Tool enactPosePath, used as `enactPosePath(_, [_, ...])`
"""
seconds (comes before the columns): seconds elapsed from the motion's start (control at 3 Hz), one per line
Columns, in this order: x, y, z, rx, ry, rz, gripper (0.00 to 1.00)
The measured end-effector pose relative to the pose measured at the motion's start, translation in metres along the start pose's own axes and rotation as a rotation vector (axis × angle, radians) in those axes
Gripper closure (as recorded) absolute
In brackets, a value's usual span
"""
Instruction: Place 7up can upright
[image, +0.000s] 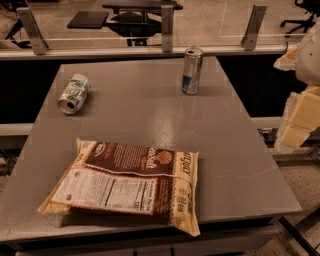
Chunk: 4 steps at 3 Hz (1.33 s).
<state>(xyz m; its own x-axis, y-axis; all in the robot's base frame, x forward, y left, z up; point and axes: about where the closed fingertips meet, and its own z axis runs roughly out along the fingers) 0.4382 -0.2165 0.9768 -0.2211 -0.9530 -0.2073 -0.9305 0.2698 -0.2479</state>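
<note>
The 7up can (74, 93) lies on its side at the far left of the grey table (150, 115). It is white and green, and its silver end faces the front left. My gripper (296, 124) is at the right edge of the view, beyond the table's right side. It is far from the can and nothing shows in it.
A taller slim silver-and-blue can (192, 70) stands upright at the far right of the table. A large brown and cream snack bag (127, 182) lies flat at the front. A glass barrier with metal posts (167, 27) runs behind the table.
</note>
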Motion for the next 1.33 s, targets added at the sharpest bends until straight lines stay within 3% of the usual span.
enactPosePath(0.33, [0.0, 0.0, 0.0, 0.0, 0.0, 0.0, 0.0])
enactPosePath(0.67, [-0.014, -0.015, 0.001, 0.013, -0.026, -0.039, 0.0])
enactPosePath(1.0, [-0.041, -0.042, 0.009, 0.024, -0.072, -0.106, 0.0])
enactPosePath(1.33, [-0.089, -0.08, 0.026, 0.049, -0.135, -0.229, 0.0])
